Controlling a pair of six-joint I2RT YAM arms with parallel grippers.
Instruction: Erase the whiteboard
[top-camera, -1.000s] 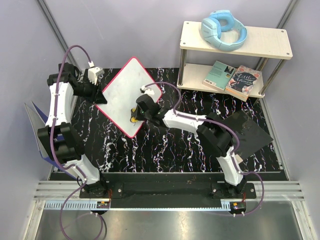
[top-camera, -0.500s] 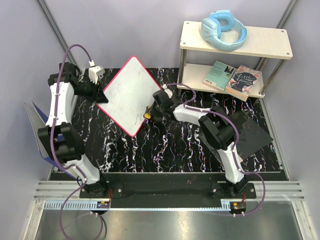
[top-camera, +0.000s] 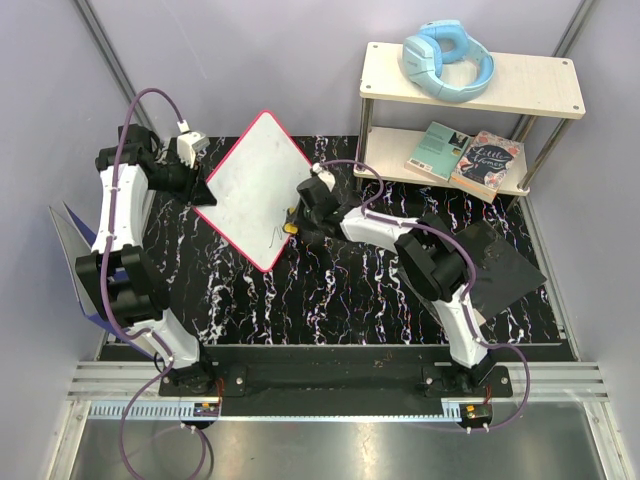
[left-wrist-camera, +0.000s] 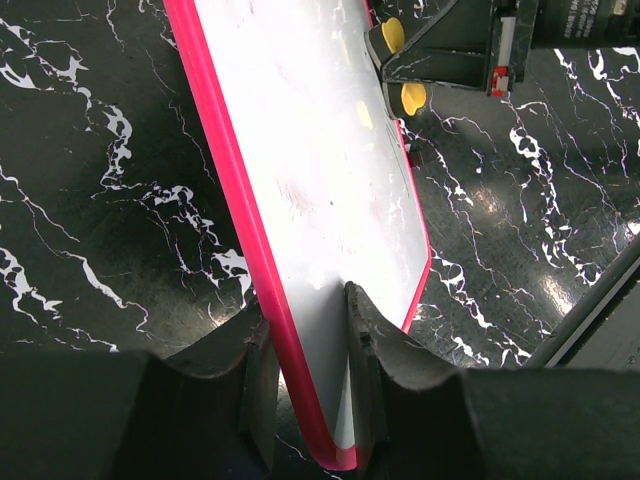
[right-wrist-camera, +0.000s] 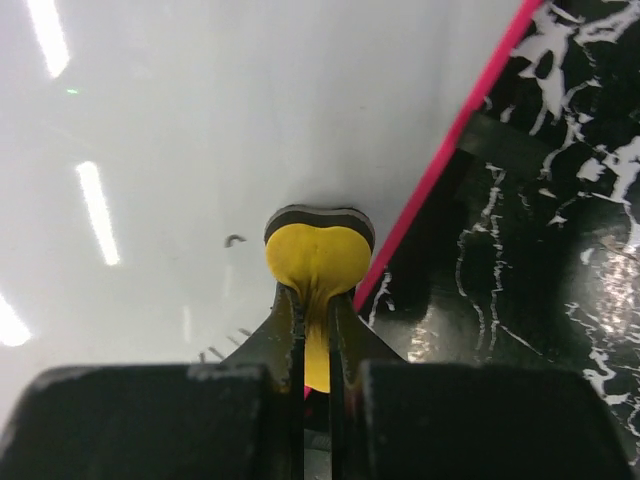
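The whiteboard (top-camera: 255, 185), white with a red-pink rim, is held tilted over the black marble table. My left gripper (top-camera: 200, 187) is shut on its left corner; in the left wrist view my left gripper (left-wrist-camera: 305, 400) clamps the rim of the whiteboard (left-wrist-camera: 310, 150). My right gripper (top-camera: 293, 222) is shut on a yellow eraser (right-wrist-camera: 315, 255) with a dark felt face. The eraser presses against the whiteboard (right-wrist-camera: 200, 130) close to its right rim. A few small dark marks (right-wrist-camera: 233, 240) remain beside the eraser.
A two-level shelf (top-camera: 520, 85) stands at the back right with blue headphones (top-camera: 447, 60) on top and two books (top-camera: 465, 158) below. A black flat pad (top-camera: 495, 265) lies at the right. A blue-grey folder (top-camera: 75, 250) leans at the left.
My right gripper has carried the eraser from the board's lower middle to its right rim, uncovering a faint dark mark. The left gripper and the board have stayed put.
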